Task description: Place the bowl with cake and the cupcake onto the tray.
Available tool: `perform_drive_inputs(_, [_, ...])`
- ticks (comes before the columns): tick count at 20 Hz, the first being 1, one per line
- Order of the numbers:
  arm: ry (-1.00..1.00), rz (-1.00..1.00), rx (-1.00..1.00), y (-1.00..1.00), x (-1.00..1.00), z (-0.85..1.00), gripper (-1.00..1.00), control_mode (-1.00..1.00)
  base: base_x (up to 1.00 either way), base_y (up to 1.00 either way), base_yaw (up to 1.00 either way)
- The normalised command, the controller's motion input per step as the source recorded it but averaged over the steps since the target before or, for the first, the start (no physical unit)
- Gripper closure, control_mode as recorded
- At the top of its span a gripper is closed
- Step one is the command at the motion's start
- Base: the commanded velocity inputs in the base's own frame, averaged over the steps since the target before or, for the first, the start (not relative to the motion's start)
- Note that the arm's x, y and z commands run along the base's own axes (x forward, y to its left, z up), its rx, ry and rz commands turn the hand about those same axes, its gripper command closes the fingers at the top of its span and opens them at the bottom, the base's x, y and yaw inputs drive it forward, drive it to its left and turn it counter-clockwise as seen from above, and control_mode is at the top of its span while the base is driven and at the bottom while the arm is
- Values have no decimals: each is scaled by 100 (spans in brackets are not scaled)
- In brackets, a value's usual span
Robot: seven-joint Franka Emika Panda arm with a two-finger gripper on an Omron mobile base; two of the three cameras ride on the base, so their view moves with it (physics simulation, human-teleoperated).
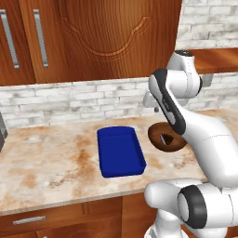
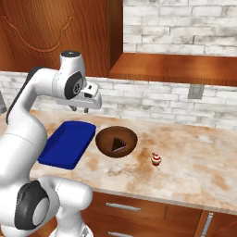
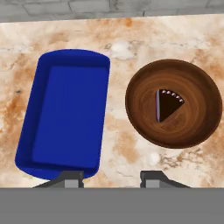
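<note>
Marble counter (image 2: pixel 194 162) under brick and wood cabinets: the tray (image 3: pixel 65 113) sits empty, the bowl (image 3: pixel 174 103) just beside its long side, the cupcake (image 2: pixel 156 159) further off past the bowl. High above hangs the gripper (image 3: pixel 111 178), part-spread and empty, tray to one side below, bowl to the other

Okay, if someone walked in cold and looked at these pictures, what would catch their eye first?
Probably the deep-blue tray, vivid against the marbled counter, with nothing in it. Right beside it, apart from it, sits the dark-brown bowl with a small cake wedge inside. The white arm's gripper hangs above the counter between the two, holding nothing, and a tiny cupcake stands alone on the bowl's far side from the tray.
</note>
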Motion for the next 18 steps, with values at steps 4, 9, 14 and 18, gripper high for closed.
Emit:
perform_drive_inputs(4, [0, 0, 0, -7, -12, -5, -100, -100, 0, 0, 0])
perform_drive_inputs(9, [0, 3, 0, -24, -16, -20, -100, -100, 0, 0, 0])
perform_drive_inputs(14, [0, 3, 0, -29, 0, -19, -100, -100, 0, 0, 0])
perform_drive_inputs(18, [2, 0, 0, -22, 5, -15, -100, -100, 0, 0, 0])
